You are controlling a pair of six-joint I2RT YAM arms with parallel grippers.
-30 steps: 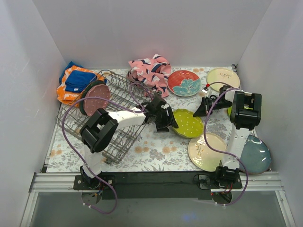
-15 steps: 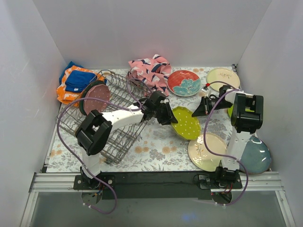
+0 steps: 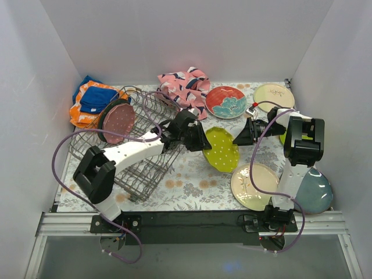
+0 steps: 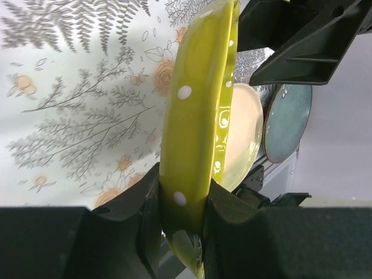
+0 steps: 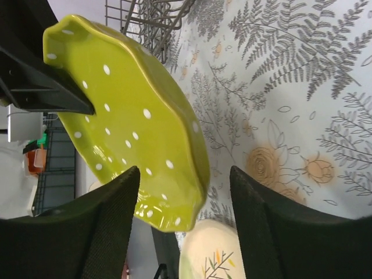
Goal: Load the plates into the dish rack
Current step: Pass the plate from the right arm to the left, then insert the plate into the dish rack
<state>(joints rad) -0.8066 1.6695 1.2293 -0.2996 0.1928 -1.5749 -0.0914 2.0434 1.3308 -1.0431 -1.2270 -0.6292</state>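
Note:
My left gripper [image 3: 202, 139] is shut on the rim of a lime-green plate with white dots [image 3: 224, 150], holding it tilted above the table; its fingers pinch the edge [image 4: 181, 203]. To the plate's right, my right gripper [image 3: 237, 139] is open. Its fingers stand wide on either side of the plate's far edge [image 5: 185, 170] without touching it. The grey wire dish rack [image 3: 139, 157] lies to the left, with a pink speckled plate [image 3: 118, 120] standing in it.
A red flowered plate [image 3: 226, 102] and a cream plate [image 3: 273, 96] lie at the back. Another cream plate [image 3: 254, 186] and a blue-grey plate [image 3: 317, 195] lie front right. A pink cloth [image 3: 185, 86] and orange-blue cloths [image 3: 93, 102] sit behind the rack.
My left gripper closed on the green plate and drew it up and a little leftward. My right gripper, shut on the plate's other edge before, has opened and let go.

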